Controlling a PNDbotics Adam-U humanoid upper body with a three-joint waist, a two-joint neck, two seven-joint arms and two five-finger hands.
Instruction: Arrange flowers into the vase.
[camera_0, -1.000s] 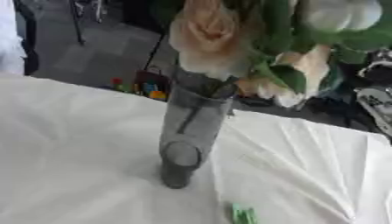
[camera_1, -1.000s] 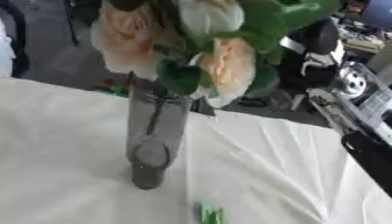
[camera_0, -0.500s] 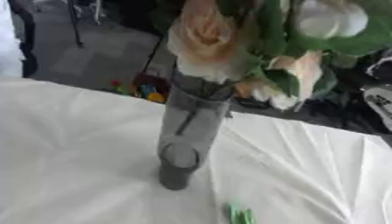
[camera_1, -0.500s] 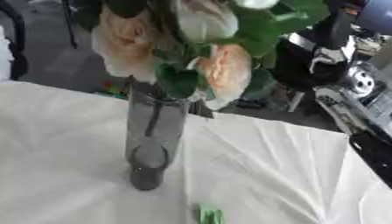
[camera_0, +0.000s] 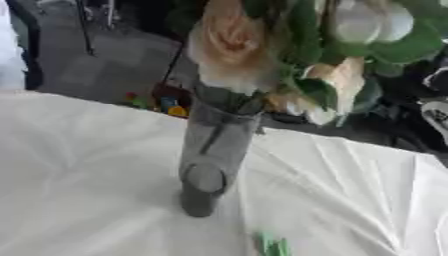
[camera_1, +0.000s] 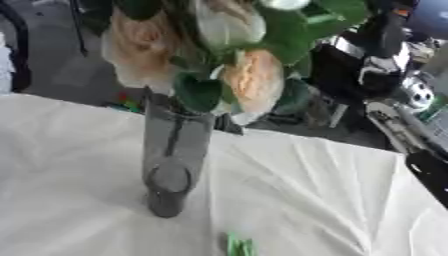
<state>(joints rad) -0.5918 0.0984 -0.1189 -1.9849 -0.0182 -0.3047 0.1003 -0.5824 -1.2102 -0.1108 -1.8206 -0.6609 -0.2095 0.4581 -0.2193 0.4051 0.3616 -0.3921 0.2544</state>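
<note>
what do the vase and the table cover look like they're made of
The vase looks like clear grey-tinted glass: stems show through its wall. It could be clear plastic. The table cover looks like matte white cloth, judging by its sharp fold creases, though paper is possible.

The flowers (camera_0: 289, 55) run off the top edge; their stems are blurred inside the vase (camera_0: 213, 155). A small green scrap (camera_1: 239, 246) is cut by the bottom edge
</note>
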